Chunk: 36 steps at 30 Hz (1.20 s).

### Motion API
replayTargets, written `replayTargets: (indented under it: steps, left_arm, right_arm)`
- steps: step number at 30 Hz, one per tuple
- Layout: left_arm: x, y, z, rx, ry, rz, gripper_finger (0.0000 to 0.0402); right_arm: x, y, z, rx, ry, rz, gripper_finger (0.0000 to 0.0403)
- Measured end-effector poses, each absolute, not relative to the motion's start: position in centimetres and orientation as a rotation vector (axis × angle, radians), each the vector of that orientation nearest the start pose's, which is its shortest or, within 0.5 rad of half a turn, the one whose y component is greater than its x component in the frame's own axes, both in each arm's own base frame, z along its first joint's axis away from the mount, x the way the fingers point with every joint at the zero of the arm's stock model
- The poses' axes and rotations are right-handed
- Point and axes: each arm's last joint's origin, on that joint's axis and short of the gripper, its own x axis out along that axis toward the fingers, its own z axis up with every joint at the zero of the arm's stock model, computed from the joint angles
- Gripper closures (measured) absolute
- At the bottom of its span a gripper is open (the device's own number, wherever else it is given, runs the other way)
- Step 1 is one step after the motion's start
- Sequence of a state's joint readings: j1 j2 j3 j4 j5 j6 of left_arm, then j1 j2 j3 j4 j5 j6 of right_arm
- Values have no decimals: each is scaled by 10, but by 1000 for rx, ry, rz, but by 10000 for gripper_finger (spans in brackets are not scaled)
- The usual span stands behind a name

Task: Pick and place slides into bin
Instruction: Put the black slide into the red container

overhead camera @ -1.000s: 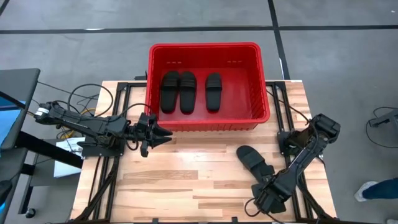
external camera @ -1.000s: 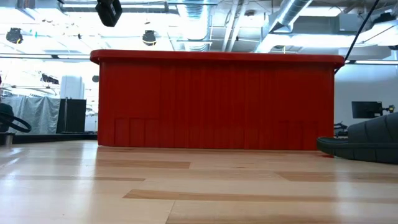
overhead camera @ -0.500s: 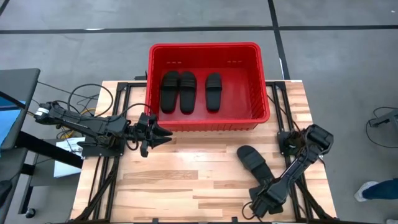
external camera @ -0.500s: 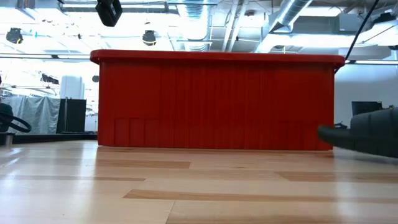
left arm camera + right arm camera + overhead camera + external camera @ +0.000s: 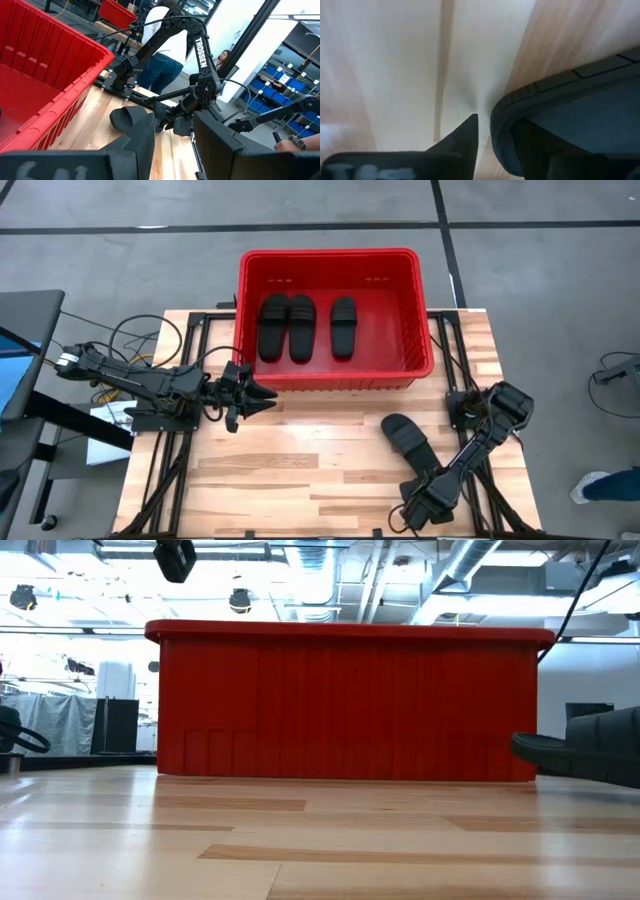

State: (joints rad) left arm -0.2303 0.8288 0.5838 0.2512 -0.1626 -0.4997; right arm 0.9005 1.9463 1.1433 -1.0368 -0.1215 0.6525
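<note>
While three slides (image 5: 301, 327) lie side by side on the floor of the bin (image 5: 334, 256), toward its left half with their lengths running from the near wall to the far wall, the fourth slide (image 5: 408, 436) sits on the wooden counter (image 5: 300, 470) in front of the bin's right corner, angled away from it. The red bin stands at the far edge of the counter, and in the low view its ribbed front wall (image 5: 345, 705) fills the middle, with the toe of the fourth slide (image 5: 585, 747) showing just off the bin's right end. The right hand (image 5: 428, 492) is low on the counter at the near end of that slide, farther from the bin than the slide itself; its wrist view shows one finger (image 5: 461, 137) on the wood outside the sole's edge (image 5: 560, 125) and the other finger inside the shoe, so the fingers straddle the rim of the sole, though I cannot tell whether they are pressing on it. The left hand (image 5: 262, 398) hovers just in front of the bin's near left corner, its fingers (image 5: 135, 135) apart with nothing between them. In the left wrist view a person (image 5: 161, 52) stands in the room beyond the counter.
</note>
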Motion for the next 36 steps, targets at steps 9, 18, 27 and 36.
replayTargets:
  steps: [9,18,27,36]
  left_arm:
    - [186,-39,297,-500,15,-67,276]
    - [186,-39,297,-499,20,-66,276]
    - [186,-39,297,-498,21,-65,276]
    - [186,-39,296,-498,26,-72,276]
  right_arm:
    - [194,232,121,-217,1878,82,394]
    - [202,225,121,-165,1902,67,401]
    - [199,227,138,-148,1847,97,402]
    - [206,225,162,-54,1688,103,402]
